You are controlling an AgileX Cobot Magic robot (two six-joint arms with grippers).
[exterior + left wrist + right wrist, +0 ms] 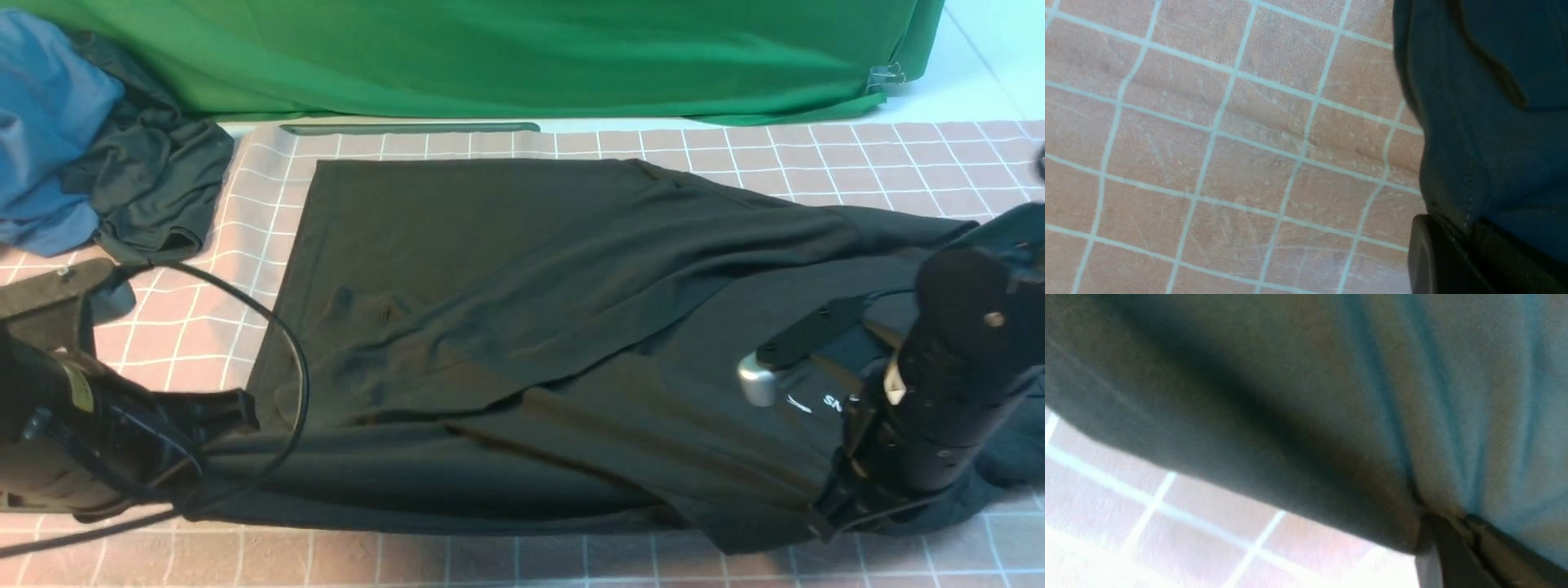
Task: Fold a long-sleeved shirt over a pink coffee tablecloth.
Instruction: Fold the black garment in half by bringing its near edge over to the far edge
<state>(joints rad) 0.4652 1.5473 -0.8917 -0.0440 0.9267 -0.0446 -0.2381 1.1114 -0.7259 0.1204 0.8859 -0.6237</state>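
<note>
Front view: a black long-sleeved shirt [506,327] is lying stretched across the pink coffee tablecloth [196,327], reaching from one gripper to the other. The left gripper [224,425] is meeting one end of the shirt, where the fabric is drawing towards it. Its black fingers are blending into the black cloth, so its grip is hard to judge here. The right gripper [841,506] is reaching down into folds at the other end, with its tips buried. Just beside the right gripper's arm, white letters "SN" are showing on the shirt, and the arm is covering the rest of the print. Beyond the left gripper, a blue garment [49,122] and a smaller dark garment [155,180] are lying heaped, the blue one cut off by the frame. A green cloth [490,57] is hanging beyond both grippers.

Left wrist view: this is showing what the front view is hiding. The left gripper [1457,241] is closed, pinching the shirt's [1486,122] stitched hem. Two dark fingers are showing. The gridded tablecloth [1208,143] is filling the space beside them.

Right wrist view: blurred and very close. The right gripper [1453,526] is clamped tight on the shirt [1290,396], with pleats fanning out from its tips. The tablecloth [1167,522] is showing beneath the fabric's edge.
</note>
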